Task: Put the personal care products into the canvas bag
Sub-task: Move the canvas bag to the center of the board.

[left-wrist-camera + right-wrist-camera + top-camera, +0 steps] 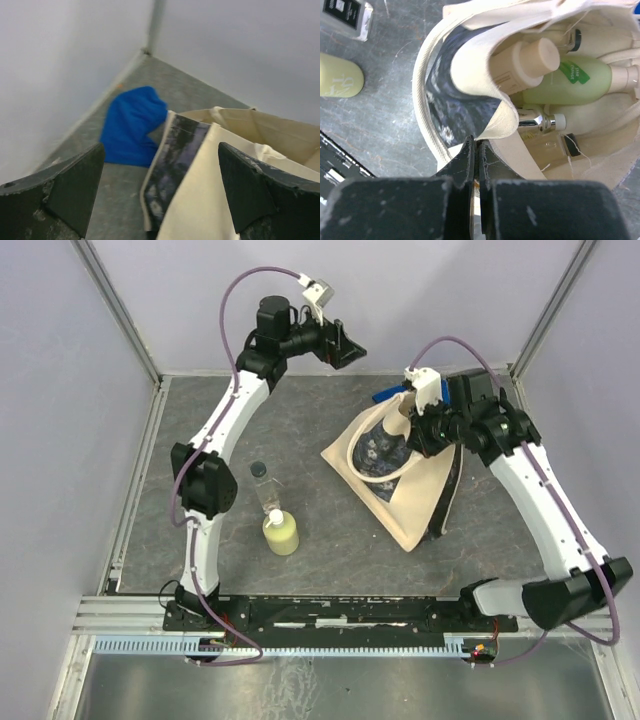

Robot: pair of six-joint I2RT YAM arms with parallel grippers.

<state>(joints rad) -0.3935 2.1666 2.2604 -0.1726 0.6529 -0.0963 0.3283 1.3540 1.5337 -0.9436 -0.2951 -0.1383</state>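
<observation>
The room's pale grey walls (60, 390) box in a dark mottled desk (330, 550), matte and likely grippy. On its right half slumps the beige canvas bag (405, 500), soft and floppy. The right fingers (472, 160) are clenched on its rim, propping the mouth open over more bottles (565, 82) inside. The left fingers (342, 344) hang spread and empty beyond it. Left of the bag lie a clear black-capped bottle (262, 485) and, just beside it, a squat yellow-green bottle with a pale cap (282, 533). Both look light, smooth and probably slippery, best pinched across the body.
</observation>
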